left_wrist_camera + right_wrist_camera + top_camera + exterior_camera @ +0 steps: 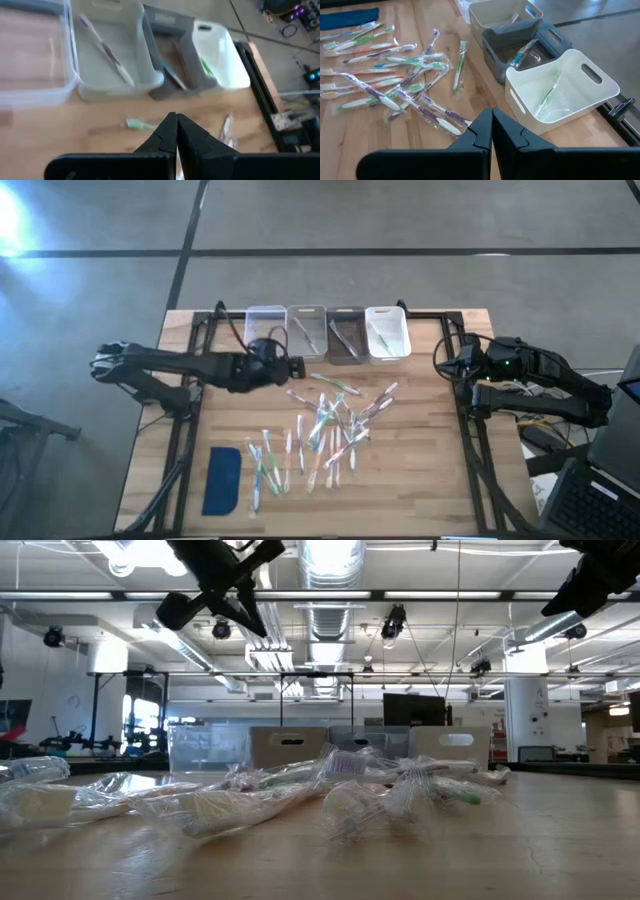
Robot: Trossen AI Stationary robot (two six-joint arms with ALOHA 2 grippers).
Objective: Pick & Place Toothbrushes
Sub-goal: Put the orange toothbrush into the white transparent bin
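Note:
Many wrapped toothbrushes (330, 420) lie scattered on the wooden table's middle (395, 75). Single toothbrushes lie in the beige bin (107, 50), the dark grey bin (522, 50) and the white bin (550, 92). My left gripper (298, 367) hangs shut and empty above the table, just on the near side of the beige bin (306, 330); its fingertips (176, 120) meet. A green toothbrush (137, 124) lies on the table below it. My right gripper (492, 117) waits shut and empty at the table's right edge (447, 367).
Four bins stand in a row at the far edge: clear (265, 330), beige, dark grey (345, 332), white (387, 332). A flat dark-blue pad (222, 480) lies at the near left. Black frame rails (470, 430) run along the table's sides.

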